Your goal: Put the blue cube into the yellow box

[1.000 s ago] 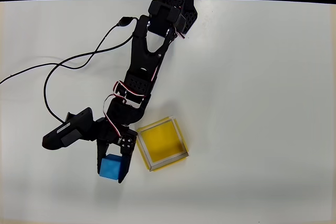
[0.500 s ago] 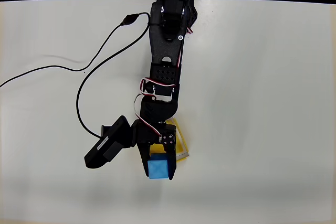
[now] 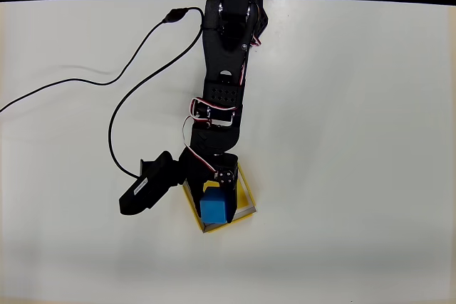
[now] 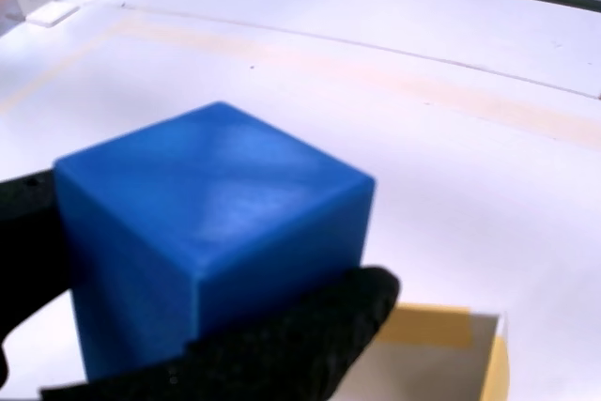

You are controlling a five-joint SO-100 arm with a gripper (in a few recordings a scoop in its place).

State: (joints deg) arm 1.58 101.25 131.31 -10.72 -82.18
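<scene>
While clamped between the black gripper [image 3: 214, 208] fingers, blue cube [image 3: 214, 208] over the yellow box [image 3: 246, 194], lower centre of the overhead view, black cable [image 3: 114, 83] looping across the white bench [image 3: 356, 105] at upper left.

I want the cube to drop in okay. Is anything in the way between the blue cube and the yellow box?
Nothing visible is in the way. The pincer holds the blue cube over the yellow box in the overhead view, and the wrist view shows only bare box floor below it.
</scene>
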